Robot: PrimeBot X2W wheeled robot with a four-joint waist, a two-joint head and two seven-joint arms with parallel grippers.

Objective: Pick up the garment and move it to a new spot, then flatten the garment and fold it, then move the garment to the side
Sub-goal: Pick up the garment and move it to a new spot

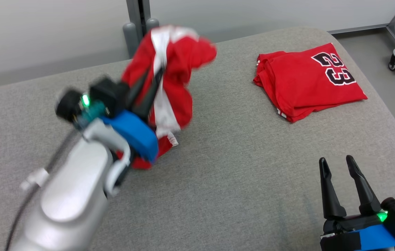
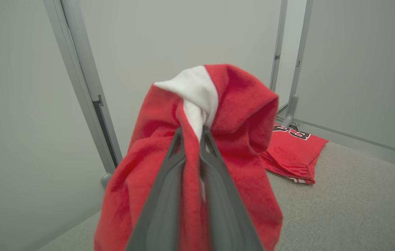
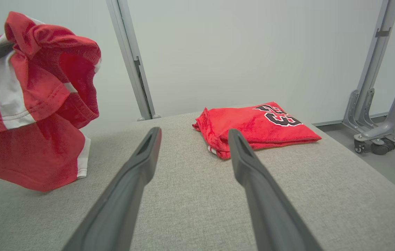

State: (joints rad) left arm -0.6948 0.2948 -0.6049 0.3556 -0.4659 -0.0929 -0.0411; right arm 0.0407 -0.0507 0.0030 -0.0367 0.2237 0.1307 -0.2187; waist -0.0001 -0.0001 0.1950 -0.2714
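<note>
Left tool (image 2: 191, 131) clamped on bunched red-and-white garment (image 1: 180, 59), hanging over grey counter (image 1: 235, 167); right tool (image 3: 194, 132) fingers apart, empty; folded red number-23 jersey (image 1: 309, 80) lies beyond it.

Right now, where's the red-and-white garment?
In the head view it is at upper left, pinched in the left gripper: the garment hangs over the grey table, well left of the folded 23 jersey.

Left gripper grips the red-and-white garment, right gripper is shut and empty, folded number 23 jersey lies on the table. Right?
No: the right gripper is open, not shut, as the right wrist view shows. The left gripper does grip the garment, and the folded jersey lies on the table.
</note>
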